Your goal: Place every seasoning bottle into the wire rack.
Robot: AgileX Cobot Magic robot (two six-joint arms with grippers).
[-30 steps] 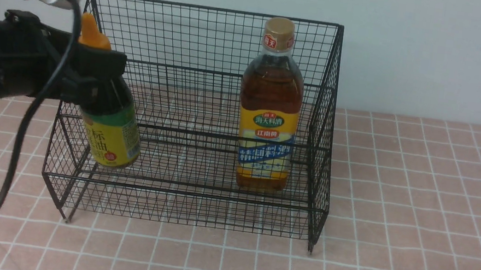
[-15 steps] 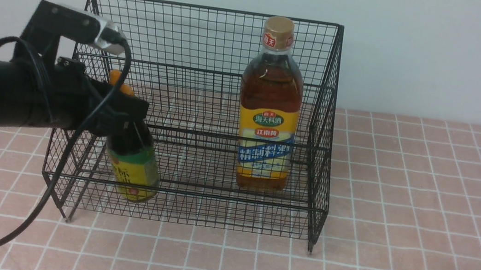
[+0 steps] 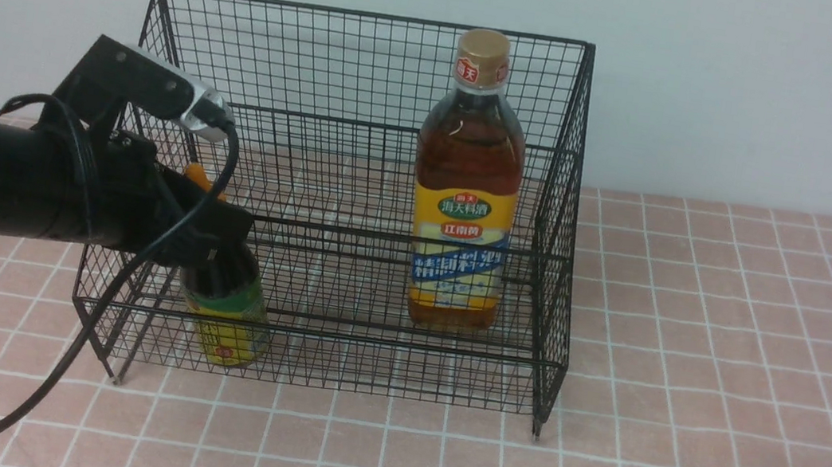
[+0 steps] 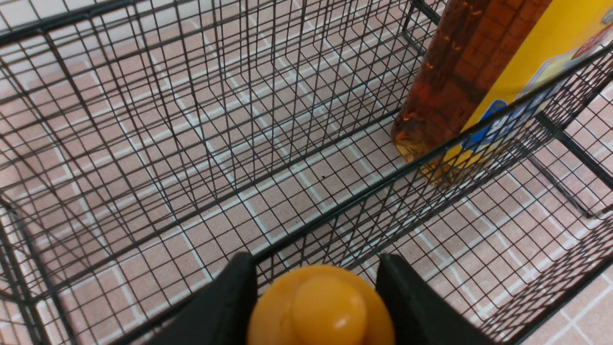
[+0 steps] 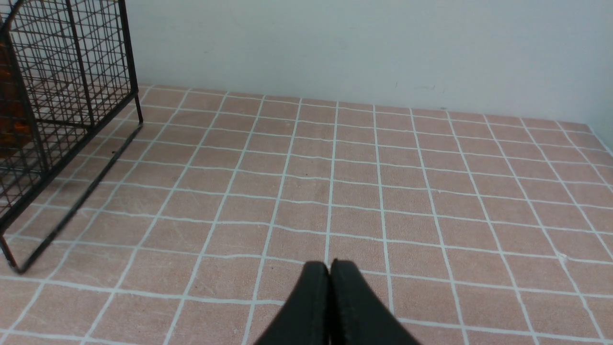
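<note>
The black wire rack (image 3: 358,65) stands at mid table. The tall amber bottle (image 3: 465,192) with tan cap stands upright inside it, on the right side. My left gripper (image 3: 218,240) reaches in over the rack's left side and is shut on the small dark bottle (image 3: 227,325), which is low in the front left corner, slightly tilted. In the left wrist view its orange cap (image 4: 320,306) sits between my black fingers (image 4: 230,297), with the tall bottle (image 4: 459,81) beyond. My right gripper (image 5: 329,266) is shut and empty over bare tiles, out of the front view.
Pink tiled tabletop (image 3: 727,371) stretches to the right of the rack and in front of it. A pale wall runs along the back. The left arm's cable (image 3: 71,349) hangs down by the rack's left front leg. The rack's right side (image 5: 57,96) shows in the right wrist view.
My left gripper has carried the small dark bottle from above the rack's left side down and forward into the front left corner. The tall bottle and the right arm have not moved.
</note>
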